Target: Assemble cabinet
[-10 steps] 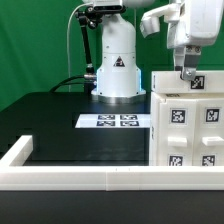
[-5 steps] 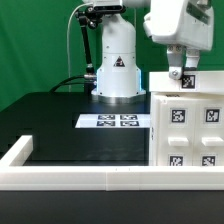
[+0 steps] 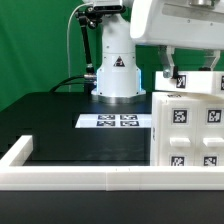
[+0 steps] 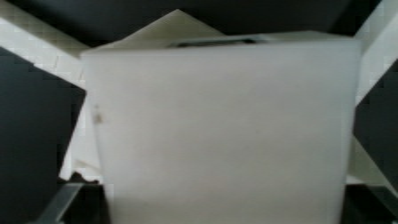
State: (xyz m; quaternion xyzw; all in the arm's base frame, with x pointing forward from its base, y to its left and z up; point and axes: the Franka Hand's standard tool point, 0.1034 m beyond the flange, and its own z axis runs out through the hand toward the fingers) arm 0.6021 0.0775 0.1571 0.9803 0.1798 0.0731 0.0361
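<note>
Black tabletop [image 3: 70, 135] fills the middle of the exterior view, with a green backdrop behind it. Nearest the camera, a long low white rail [image 3: 80, 176] is seen running across the front edge and turning back at the exterior view's left. Behind it, on the exterior view's right, the cabinet [image 3: 186, 130] stands on the table, its white face set with several square tags. The marker board [image 3: 115, 121] lies flat on the table just beside the cabinet, toward the robot's base [image 3: 116, 60], which stands farthest back.

The gripper [image 3: 172, 76] is held directly over the cabinet's top, with the arm's white housing filling the upper right of the exterior view. Two grey fingers are seen at the top edge, gripping the white top piece. In the wrist view almost everything is blocked by a blurred white cabinet face close to the lens, which belongs to the piece held between the fingers.

The step in hand is judged to be work on the cabinet's top, a turning of the held piece. A little more turning, then a release, would be called for next, with the fingers kept square to the top edge so that the unit is not tipped or pushed sideways.
</note>
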